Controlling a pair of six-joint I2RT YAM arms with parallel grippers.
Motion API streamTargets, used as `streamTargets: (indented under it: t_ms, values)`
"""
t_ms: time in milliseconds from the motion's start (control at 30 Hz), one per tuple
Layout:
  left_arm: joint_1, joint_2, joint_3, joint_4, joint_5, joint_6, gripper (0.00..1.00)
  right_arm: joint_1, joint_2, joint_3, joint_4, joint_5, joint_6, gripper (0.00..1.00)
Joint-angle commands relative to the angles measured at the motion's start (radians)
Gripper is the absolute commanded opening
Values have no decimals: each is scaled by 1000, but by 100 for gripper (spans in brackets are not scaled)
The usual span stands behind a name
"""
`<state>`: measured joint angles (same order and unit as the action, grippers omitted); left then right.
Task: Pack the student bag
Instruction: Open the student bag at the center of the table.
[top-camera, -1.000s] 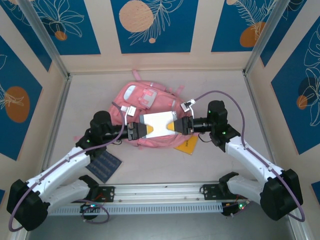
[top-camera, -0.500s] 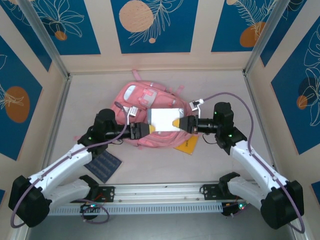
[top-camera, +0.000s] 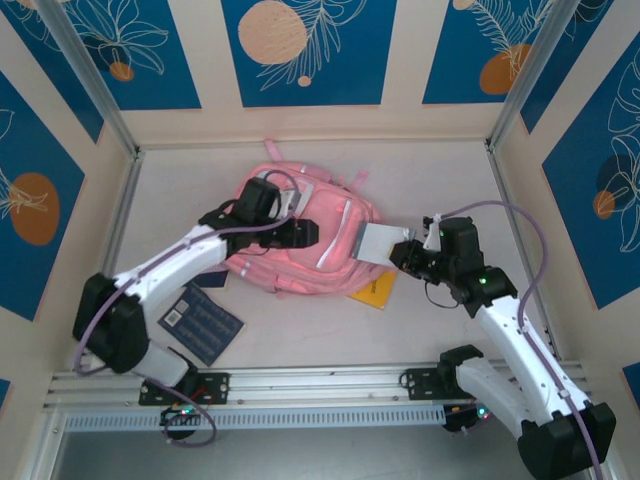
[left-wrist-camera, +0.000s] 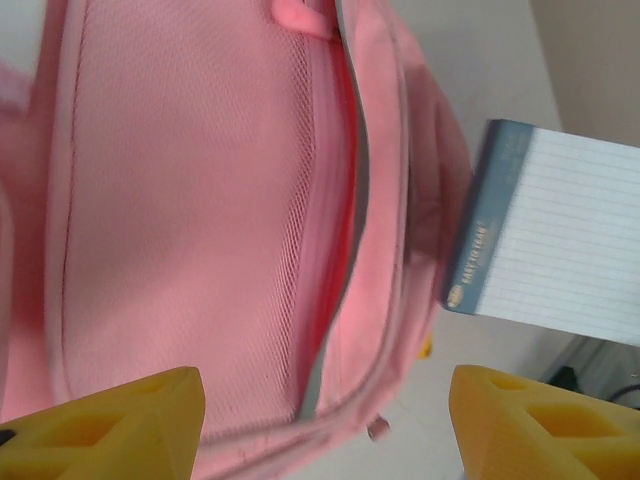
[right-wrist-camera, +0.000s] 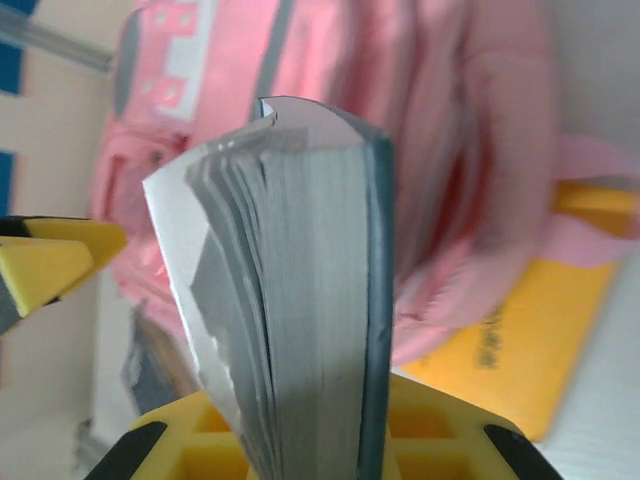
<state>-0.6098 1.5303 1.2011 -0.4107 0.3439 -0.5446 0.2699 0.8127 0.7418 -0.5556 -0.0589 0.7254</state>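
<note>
Student bag (top-camera: 338, 218) beneath open left hand (top-camera: 304, 232), right hand (top-camera: 404, 252) clamping notepad (top-camera: 378, 241) beside it

Top camera looks down from above the near edge of the surface (top-camera: 440, 180); both wrist cameras sit close, each facing the bag (left-wrist-camera: 180, 200) and pad (right-wrist-camera: 310, 300).

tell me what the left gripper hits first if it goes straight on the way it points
The left gripper would likely meet the soft pink fabric backpack first, near its zip, though depth is unclear.
</note>
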Motion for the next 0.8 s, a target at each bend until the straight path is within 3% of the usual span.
streamTargets:
  t_ms: [0,267,600,633,700,767]
  values:
    - [-22,127,151,-96,-11,97,65,-6,-66,61,-109,245,-70,3]
    - [-55,391,418,-167,77,126,57,-4,-124,46,-123,297,-84,3]
    - [-101,530,522,-173,120,121,40,0,-133,29,-87,302,-104,4]
    - [-105,540,529,-180,118,125,37,-1,-133,31,-87,304,-104,4]
    - [-105,548,539,-194,118,135,14,1,-133,35,-87,303,-108,4]
    - [-106,527,535,-185,121,141,0,4,-135,42,-90,304,-114,3]
